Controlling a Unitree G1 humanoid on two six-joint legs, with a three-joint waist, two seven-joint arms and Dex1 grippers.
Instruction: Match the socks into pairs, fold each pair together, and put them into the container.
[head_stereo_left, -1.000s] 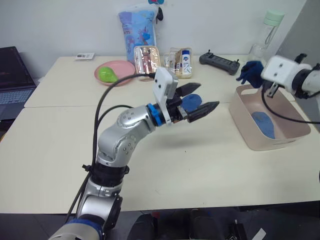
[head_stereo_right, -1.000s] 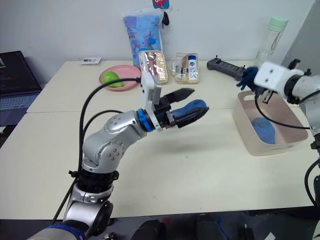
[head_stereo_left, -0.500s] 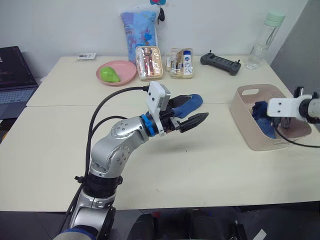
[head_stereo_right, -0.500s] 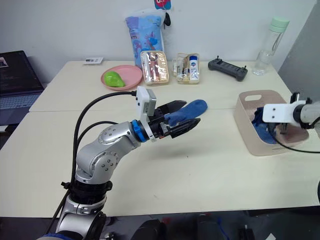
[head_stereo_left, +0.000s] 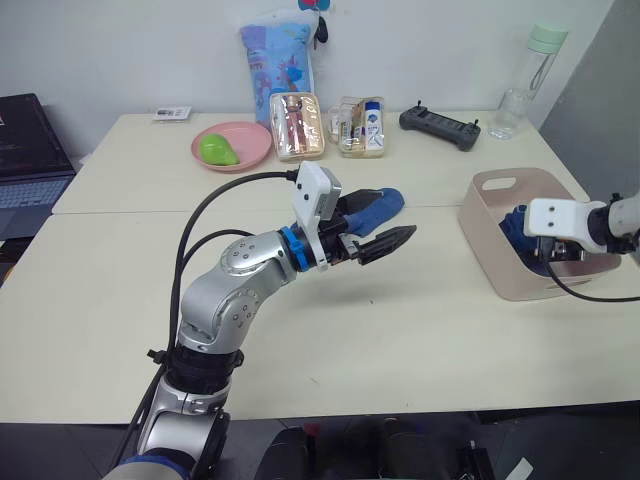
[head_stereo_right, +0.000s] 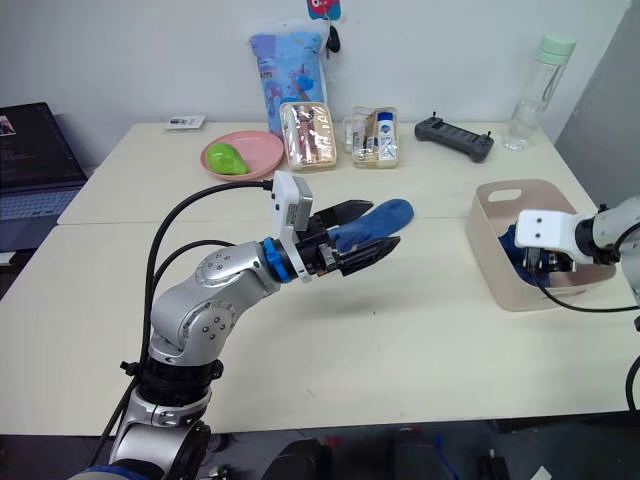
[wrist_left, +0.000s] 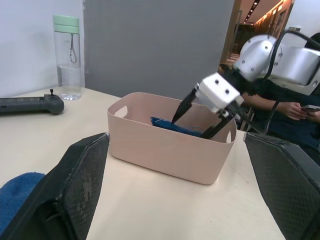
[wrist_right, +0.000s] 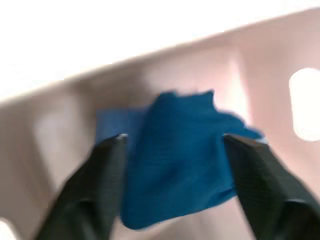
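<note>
Tabletop, R gripper (wrist_left: 204, 114) open – socks (wrist_right: 175, 160) in tub (wrist_left: 165, 150)

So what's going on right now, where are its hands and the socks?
Right gripper open inside the pink tub, over blue socks. Left gripper open above the table, one blue sock lying behind it. Nothing in the way.

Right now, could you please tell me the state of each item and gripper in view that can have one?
Left gripper: open, raised above the table, a blue sock lying beyond it.
Right gripper: open, reaching into the pink tub.
Pink tub: upright, holding blue socks.
Water bottle: upright, capped.
Pink plate: holds a green item.
Patterned bag: standing upright.
</note>
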